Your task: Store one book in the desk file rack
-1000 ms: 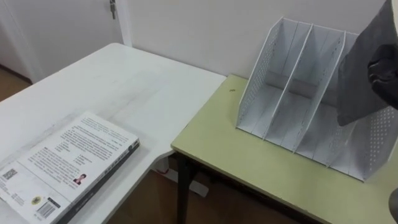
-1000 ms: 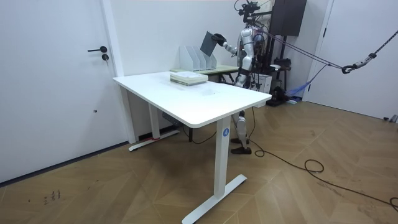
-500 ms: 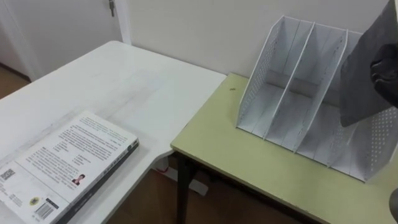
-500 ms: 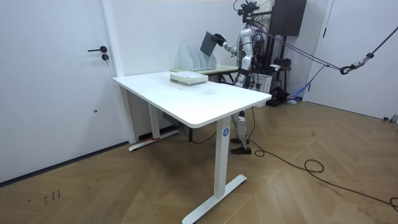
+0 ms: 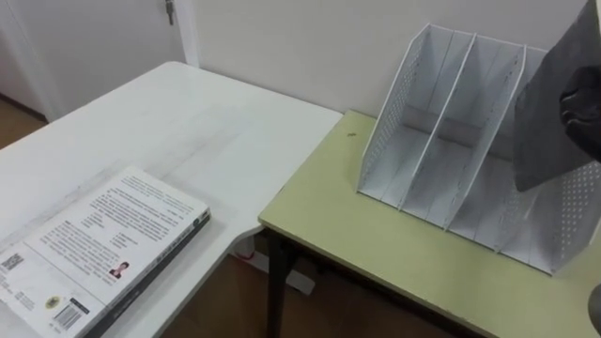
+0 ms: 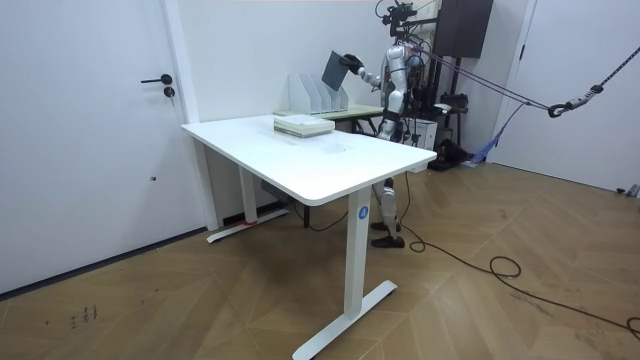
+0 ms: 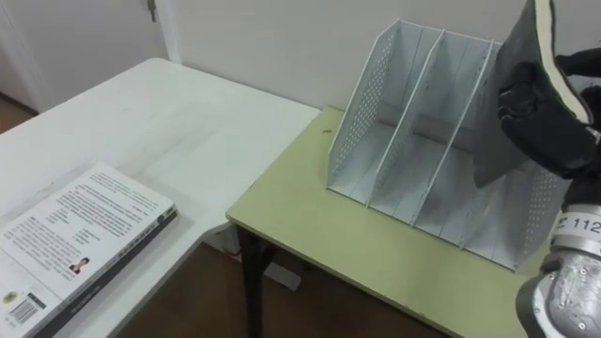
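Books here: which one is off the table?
The dark grey book, gripped in the right hand; the other book lies flat on the white table.

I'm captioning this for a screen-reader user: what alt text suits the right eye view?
The right robot hand grips a dark book, tilted, at the right end of a white file rack on a green desk. A second book lies on the white table, lower left.

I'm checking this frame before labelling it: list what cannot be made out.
- File rack, right slot: covered by the grey book and right hand, eye views.
- Grey book's top: cut by the left eye view's edge.
- White book: cut by the lower left corner.
- Grip in room view: too small.
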Motion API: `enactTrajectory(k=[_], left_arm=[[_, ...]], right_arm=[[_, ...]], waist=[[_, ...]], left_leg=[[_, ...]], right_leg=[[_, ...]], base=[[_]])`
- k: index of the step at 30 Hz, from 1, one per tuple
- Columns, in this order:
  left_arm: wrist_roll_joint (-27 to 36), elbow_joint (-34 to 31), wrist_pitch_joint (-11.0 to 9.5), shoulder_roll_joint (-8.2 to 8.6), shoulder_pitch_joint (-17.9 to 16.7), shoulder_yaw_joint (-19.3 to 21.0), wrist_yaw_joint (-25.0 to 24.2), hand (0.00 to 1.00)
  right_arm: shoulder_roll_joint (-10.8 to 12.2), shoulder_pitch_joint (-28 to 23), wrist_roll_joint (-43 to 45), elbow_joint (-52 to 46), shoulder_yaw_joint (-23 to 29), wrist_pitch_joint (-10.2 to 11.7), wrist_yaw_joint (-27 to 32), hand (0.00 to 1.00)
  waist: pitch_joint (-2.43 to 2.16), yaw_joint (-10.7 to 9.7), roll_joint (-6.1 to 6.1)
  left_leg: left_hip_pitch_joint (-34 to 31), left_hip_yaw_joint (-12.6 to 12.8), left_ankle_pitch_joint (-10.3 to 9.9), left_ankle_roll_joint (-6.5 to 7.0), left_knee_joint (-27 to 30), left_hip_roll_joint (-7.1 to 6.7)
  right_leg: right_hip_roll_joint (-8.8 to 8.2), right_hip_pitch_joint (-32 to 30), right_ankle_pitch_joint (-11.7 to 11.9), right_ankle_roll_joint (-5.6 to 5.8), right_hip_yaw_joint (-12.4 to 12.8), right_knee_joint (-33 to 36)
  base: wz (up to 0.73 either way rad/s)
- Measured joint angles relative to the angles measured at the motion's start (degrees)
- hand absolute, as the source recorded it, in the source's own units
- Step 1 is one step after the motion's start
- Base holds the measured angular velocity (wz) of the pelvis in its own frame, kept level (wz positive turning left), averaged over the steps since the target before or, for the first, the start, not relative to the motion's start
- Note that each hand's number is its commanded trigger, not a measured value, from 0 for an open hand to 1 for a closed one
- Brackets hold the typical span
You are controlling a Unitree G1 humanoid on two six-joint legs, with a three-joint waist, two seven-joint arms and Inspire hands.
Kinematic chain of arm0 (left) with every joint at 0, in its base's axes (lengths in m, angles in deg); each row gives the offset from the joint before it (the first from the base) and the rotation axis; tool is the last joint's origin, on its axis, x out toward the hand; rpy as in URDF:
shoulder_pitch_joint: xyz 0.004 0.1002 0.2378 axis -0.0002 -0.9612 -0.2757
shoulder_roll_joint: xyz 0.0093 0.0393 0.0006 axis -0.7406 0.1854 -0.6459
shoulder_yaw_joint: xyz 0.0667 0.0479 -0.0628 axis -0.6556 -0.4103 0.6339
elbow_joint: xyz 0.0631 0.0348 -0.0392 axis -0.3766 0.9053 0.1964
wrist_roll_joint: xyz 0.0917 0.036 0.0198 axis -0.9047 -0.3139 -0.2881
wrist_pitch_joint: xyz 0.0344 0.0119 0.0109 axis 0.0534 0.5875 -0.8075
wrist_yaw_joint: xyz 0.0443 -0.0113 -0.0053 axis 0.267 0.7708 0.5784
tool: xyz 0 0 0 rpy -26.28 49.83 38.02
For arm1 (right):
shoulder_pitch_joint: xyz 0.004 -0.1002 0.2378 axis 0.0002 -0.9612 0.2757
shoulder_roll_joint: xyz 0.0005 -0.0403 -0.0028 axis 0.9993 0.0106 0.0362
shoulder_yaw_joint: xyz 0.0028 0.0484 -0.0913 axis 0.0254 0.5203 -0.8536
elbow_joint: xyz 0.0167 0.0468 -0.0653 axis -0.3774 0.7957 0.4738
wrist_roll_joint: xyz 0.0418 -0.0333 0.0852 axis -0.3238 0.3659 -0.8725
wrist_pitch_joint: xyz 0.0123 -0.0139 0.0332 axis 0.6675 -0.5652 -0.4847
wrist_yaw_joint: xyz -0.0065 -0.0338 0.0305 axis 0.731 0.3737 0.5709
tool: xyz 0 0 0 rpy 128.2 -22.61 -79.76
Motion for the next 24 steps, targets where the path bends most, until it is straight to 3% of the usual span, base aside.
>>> enactTrajectory(k=[6,15,24], left_arm=[[-0.5,-0.2,0.0,-0.15,0.2,0.2,0.0,0.00],[-0.9,-0.2,1.1,0.07,0.3,1.4,0.9,0.00],[-2.8,-0.5,1.8,0.02,0.7,2.2,1.0,0.00]], right_arm=[[-0.1,2.1,-1.3,5.3,1.5,0.0,-0.4,1.00],[-2.8,10.0,-4.8,14.9,4.1,-0.7,1.0,1.00],[-4.9,17.0,-8.9,26.6,4.1,-1.1,1.5,1.00]], waist=[[0.04,-0.2,-0.26],[-0.05,-0.1,-0.22],[0.00,0.2,-0.38]], left_leg=[[-0.5,-0.7,0.0,0.01,0.2,-0.10],[-0.5,-1.0,0.0,0.01,0.1,0.00],[-0.4,-3.1,0.0,0.00,0.4,-0.08]], right_leg=[[-0.19,-0.1,0.0,0.00,-1.0,-0.1],[-0.10,0.0,0.1,-0.14,-1.0,0.1],[-0.06,0.3,0.2,-0.28,-1.2,0.1]], base=[[0.07],[0.00],[0.01]])
